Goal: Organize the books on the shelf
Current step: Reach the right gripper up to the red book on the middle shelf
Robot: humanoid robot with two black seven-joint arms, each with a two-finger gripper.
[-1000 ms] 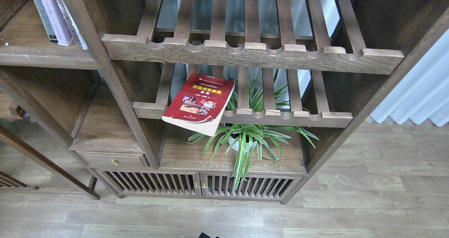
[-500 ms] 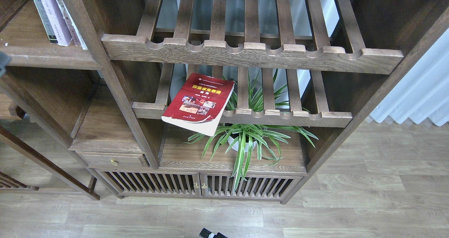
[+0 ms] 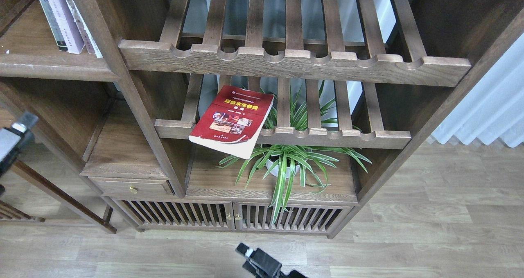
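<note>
Illumination is even, diffuse and bright, with daylight entering through the white curtain (image 3: 491, 106) at right. Shadows are soft, deepest inside the cabinet (image 3: 135, 102) recesses. Focus is sharp centrally; the dark arm part (image 3: 14, 141) at the left edge is blurred.

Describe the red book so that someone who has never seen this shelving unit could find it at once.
Start at the lower slatted rack in the middle of the wooden shelving unit, just above the potted plant. The red book lies flat at the rack's left end, its near corner overhanging the front rail. It is the only book lying down, with a yellow title and photos on its cover; the pale books at upper left stand upright.
</note>
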